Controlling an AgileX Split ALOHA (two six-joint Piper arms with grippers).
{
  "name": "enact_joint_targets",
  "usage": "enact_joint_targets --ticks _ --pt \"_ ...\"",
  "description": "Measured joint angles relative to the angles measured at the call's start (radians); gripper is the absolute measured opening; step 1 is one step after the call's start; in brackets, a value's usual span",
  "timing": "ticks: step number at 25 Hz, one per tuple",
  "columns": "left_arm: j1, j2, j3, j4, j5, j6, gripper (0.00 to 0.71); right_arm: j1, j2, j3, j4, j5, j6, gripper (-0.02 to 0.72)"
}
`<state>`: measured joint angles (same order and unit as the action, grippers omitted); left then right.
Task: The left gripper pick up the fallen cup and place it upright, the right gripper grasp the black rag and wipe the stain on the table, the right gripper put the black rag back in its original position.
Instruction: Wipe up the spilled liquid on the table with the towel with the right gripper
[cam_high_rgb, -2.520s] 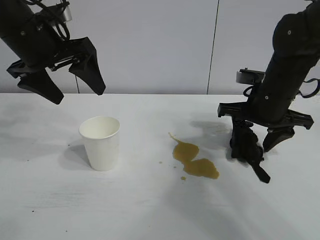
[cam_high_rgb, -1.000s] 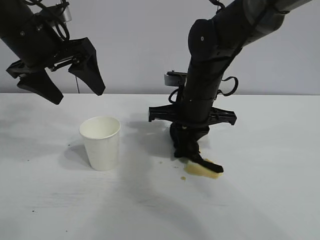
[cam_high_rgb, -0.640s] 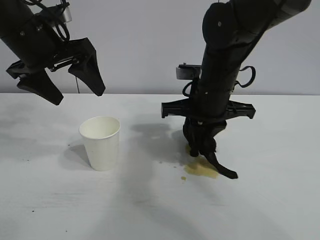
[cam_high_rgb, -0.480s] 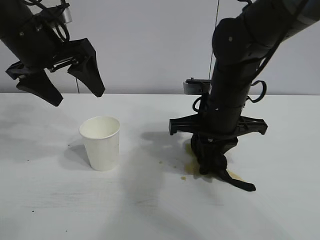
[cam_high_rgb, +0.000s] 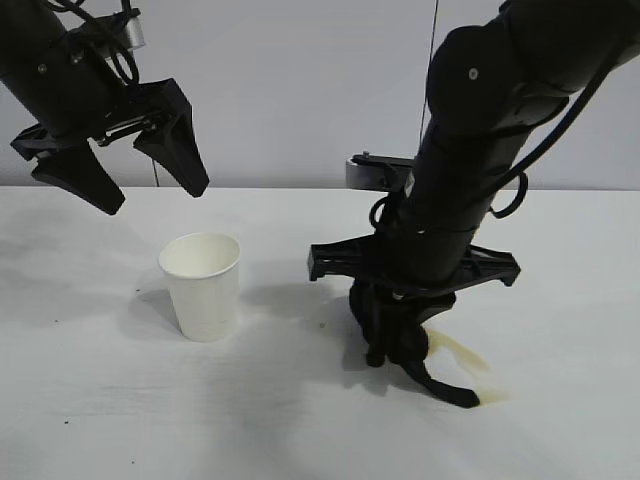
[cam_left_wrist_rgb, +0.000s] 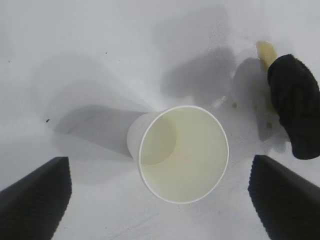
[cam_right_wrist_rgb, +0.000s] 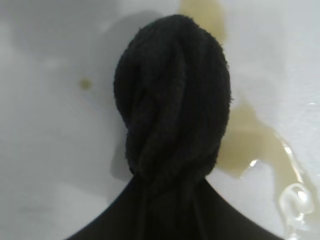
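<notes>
The white paper cup (cam_high_rgb: 202, 284) stands upright on the white table (cam_high_rgb: 120, 400); it also shows from above in the left wrist view (cam_left_wrist_rgb: 182, 152). My left gripper (cam_high_rgb: 130, 180) hangs open and empty above and behind the cup. My right gripper (cam_high_rgb: 395, 335) is shut on the black rag (cam_high_rgb: 400, 345), pressed down on the table, its tail strip (cam_high_rgb: 445, 388) trailing to the right. In the right wrist view much of the yellow-brown stain (cam_right_wrist_rgb: 247, 145) shows above and right of the rag. A thin smear of stain (cam_high_rgb: 462, 355) shows right of the rag.
A grey wall rises behind the table's far edge (cam_high_rgb: 300, 188). Small stain droplets (cam_right_wrist_rgb: 86, 84) lie beside the rag. Bare tabletop lies along the front and at the far right.
My right gripper has dragged the rag back and forth over the stain, now toward the front; the puddle is smeared thin. The cup and left gripper have not moved.
</notes>
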<state>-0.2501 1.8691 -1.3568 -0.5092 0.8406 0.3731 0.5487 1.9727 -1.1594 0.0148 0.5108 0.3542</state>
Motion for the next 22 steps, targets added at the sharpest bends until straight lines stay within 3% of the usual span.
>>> enact_joint_targets --ticks 8,14,22 --pt "0.000 0.000 0.000 0.001 0.000 0.000 0.694 -0.004 0.072 -0.033 -0.004 -0.058 0.039 0.096" --pt "0.000 0.000 0.000 0.001 0.000 0.000 0.694 -0.084 0.087 -0.049 -0.073 -0.073 0.118 0.096" --pt "0.000 0.000 0.000 0.001 0.000 0.000 0.694 -0.163 0.064 -0.018 -0.126 -0.061 0.124 0.096"
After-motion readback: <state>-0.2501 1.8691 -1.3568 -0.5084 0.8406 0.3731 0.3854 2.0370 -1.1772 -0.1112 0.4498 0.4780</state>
